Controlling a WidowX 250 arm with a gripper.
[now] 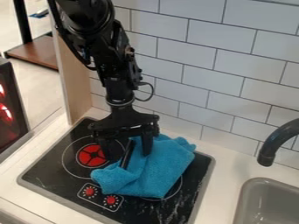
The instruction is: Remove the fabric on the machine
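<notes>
We have the gripper [126, 147] spread over the stove [50, 175]; the blue cloth [159, 168] lies on the stove, so we judge its whole removal remains.

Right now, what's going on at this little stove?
A black robot arm hangs over the stove, its gripper open, one finger down against a crumpled blue cloth and the other over the red burner. The cloth lies on the cooktop, partly covering it, so it hasn't been removed; whether it is being pressed or merely touched, I can't tell.
</notes>
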